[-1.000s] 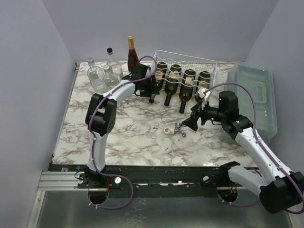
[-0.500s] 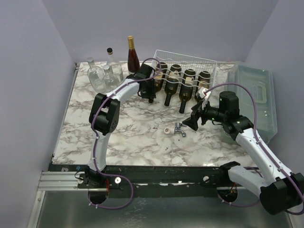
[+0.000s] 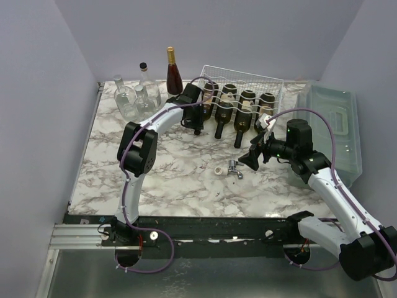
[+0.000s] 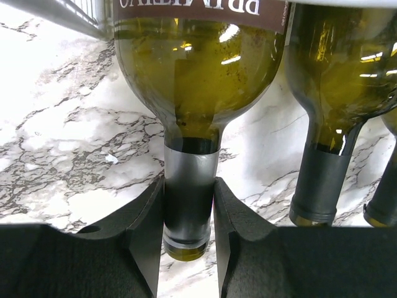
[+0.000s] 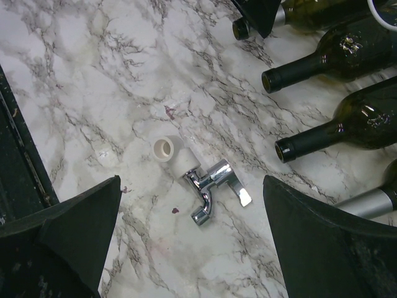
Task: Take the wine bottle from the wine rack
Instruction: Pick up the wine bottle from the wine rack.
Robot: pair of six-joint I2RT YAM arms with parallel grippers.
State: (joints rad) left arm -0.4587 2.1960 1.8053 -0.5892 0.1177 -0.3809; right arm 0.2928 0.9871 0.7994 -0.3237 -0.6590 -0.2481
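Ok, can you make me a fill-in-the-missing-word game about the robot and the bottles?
1. The left gripper is shut on the ____ of the green wine bottle.
2. The white wine rack has ____ bottles lying in it.
3. The right gripper, above the shiny tap, is not shut but ____.

Missing words: neck; four; open.

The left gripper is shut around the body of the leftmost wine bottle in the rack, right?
Not the body: the left gripper is shut around the neck of the leftmost wine bottle in the rack, as the left wrist view shows.
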